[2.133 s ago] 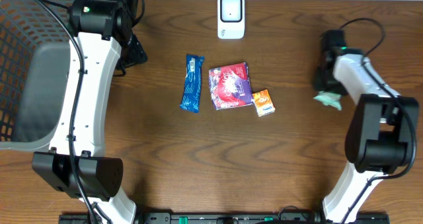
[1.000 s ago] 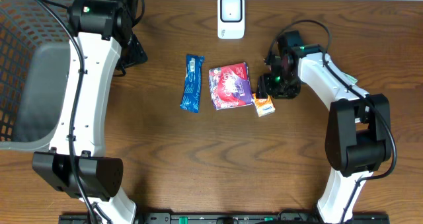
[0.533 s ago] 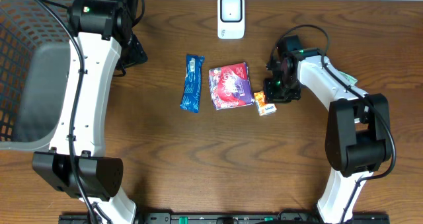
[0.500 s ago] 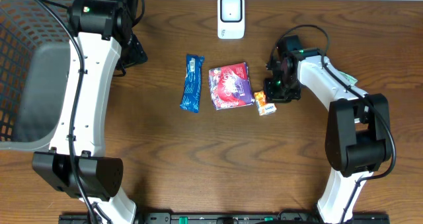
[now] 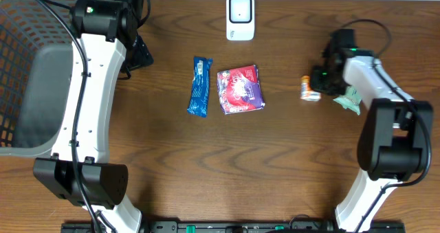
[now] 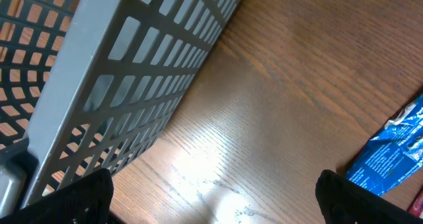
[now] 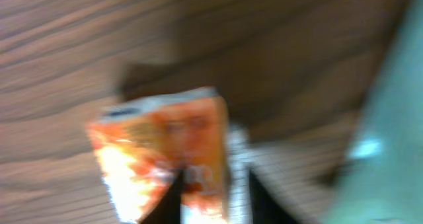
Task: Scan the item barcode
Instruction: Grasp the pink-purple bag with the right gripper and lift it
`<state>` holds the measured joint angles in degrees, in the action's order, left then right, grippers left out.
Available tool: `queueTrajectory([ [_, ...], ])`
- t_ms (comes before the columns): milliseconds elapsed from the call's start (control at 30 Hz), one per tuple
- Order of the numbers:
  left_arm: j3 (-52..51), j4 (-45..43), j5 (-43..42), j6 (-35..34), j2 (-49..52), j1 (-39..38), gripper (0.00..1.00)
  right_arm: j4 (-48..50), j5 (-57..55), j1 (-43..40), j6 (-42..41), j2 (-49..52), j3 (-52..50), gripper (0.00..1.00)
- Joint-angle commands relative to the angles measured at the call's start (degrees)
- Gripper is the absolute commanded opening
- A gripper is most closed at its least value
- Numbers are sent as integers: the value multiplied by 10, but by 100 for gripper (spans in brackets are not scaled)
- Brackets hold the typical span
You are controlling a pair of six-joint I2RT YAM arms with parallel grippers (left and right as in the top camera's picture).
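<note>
In the overhead view my right gripper (image 5: pixel 316 84) is shut on a small orange packet (image 5: pixel 309 89), held at the right side of the table. The right wrist view is blurred, but its dark fingers (image 7: pixel 173 199) pinch the orange packet (image 7: pixel 158 148) from both sides. The white barcode scanner (image 5: pixel 240 16) stands at the table's far edge, centre. A blue packet (image 5: pixel 200 86) and a red and purple packet (image 5: pixel 239 89) lie mid-table. My left gripper (image 6: pixel 218 204) hangs open over bare wood near the basket, with the blue packet (image 6: pixel 395 156) at its right.
A grey mesh basket (image 5: pixel 27 68) fills the far left; its wall (image 6: pixel 112 85) crosses the left wrist view. A pale green item (image 5: pixel 348 101) lies just right of the right gripper and shows at the right wrist view's edge (image 7: pixel 390 118).
The right gripper closed on the orange packet beside the red and purple packet and carried it off to the right. The left arm has not moved.
</note>
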<state>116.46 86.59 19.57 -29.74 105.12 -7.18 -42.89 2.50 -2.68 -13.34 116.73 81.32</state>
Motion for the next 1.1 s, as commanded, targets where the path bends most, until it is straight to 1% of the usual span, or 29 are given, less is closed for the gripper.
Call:
queueTrajectory([
  [0,-4,2,2,3,1,2,98,-12,-30,-29,22,6,-4,60],
  [67,-4,2,2,3,1,2,98,-32,-27,-34,16,4,3,91],
  [100,-4,2,2,4,1,2,98,-44,-22,-34,11,2,9,98],
  [133,-4,2,2,3,1,2,98,-55,-19,-33,11,-1,18,99],
  [267,-4,2,2,3,1,2,98,-98,-19,-25,10,-24,70,99],
  [333,-4,2,2,3,1,2,98,-116,-12,-16,-3,-42,102,99],
  [500,-4,2,2,3,1,2,98,-111,50,16,-3,-83,142,99],
  [700,-4,2,2,3,1,2,98,-94,109,73,-3,-88,138,99],
  [933,-4,2,2,3,1,2,98,-48,113,154,-12,-51,96,99],
  [1000,-4,2,2,3,1,2,98,-28,114,171,-30,-34,83,98],
  [1067,-4,2,2,3,1,2,98,-9,123,186,-50,-16,73,94],
])
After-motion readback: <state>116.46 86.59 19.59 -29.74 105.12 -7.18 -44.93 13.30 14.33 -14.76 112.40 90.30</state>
